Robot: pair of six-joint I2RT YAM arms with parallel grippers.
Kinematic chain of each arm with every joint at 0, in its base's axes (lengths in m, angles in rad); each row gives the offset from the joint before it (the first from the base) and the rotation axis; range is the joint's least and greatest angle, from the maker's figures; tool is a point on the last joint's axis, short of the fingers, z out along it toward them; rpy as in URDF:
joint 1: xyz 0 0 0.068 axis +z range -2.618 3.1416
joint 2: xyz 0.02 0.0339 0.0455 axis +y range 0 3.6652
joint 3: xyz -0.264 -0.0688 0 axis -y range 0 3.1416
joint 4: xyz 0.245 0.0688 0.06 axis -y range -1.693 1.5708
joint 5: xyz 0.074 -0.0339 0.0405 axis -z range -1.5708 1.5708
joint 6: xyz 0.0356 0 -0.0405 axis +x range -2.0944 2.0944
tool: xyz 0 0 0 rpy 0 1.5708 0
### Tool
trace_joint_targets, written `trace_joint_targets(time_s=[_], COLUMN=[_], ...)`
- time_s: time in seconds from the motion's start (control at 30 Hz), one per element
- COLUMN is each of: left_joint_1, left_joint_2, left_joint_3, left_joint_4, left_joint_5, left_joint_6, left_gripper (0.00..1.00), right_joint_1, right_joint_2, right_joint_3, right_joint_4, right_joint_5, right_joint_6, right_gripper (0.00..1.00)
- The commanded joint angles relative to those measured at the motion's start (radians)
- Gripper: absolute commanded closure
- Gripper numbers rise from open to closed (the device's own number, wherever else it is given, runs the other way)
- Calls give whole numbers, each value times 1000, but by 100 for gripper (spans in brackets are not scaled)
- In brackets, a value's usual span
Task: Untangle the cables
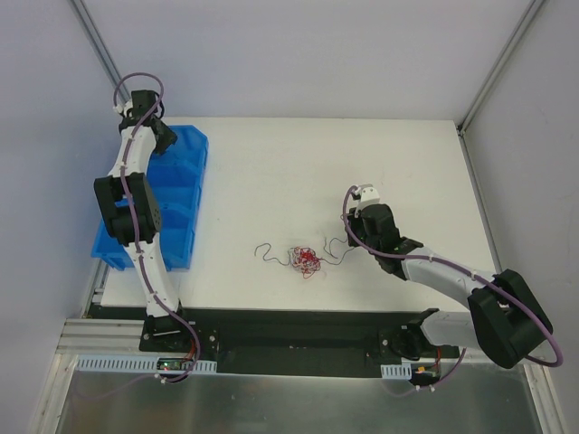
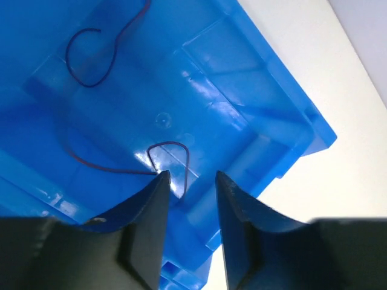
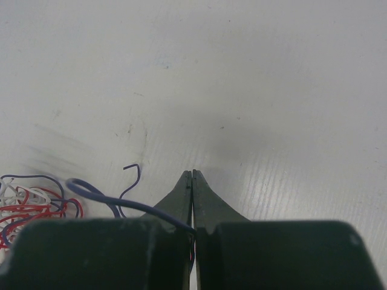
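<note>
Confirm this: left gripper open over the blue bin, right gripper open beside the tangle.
Wrong on one count: the right gripper is shut, pinching a dark blue wire from the tangle, as the right wrist view shows. The left gripper is indeed open over the blue bin.

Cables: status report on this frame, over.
Left gripper open over blue plastic bin, thin dark wires inside. Right gripper shut on thin dark-blue wire trailing from red-and-white tangled clump. No obstruction seen.
</note>
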Motion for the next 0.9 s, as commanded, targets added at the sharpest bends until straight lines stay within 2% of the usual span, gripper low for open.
trace_joint_targets(time_s=[0.0,0.13,0.17,0.27,0.4,0.5,0.57,0.7,0.87], left_joint_1=[-5,-7,-7,-7,-34,-117,-209,-419,-663], left_joint_2=[-70,-149,-182,-270,-402,-501,-557,-609,-696], left_joint_3=[-3,-6,-15,-85,-254,-403,-496,-656,-878], left_joint_4=[2,-9,-20,-27,-23,20,71,210,491], left_joint_5=[27,84,96,172,282,344,398,620,708], left_joint_6=[-22,-20,-28,-56,-89,-39,13,121,191], left_gripper=[55,36,26,18,18,18,18,22,26], right_joint_1=[-6,-6,-4,-4,-3,-3,-3,-4,-6], right_joint_2=[-1,8,6,-1,2,9,10,-35,-102], right_joint_3=[39,46,47,42,44,46,46,26,1], right_joint_4=[41,42,39,41,50,59,58,77,107], right_joint_5=[-14,-32,-37,-51,-117,-131,-131,-199,-261], right_joint_6=[-8,-7,-5,-1,-4,2,5,5,36], right_gripper=[99,99,99,99,99,99,99,99,99])
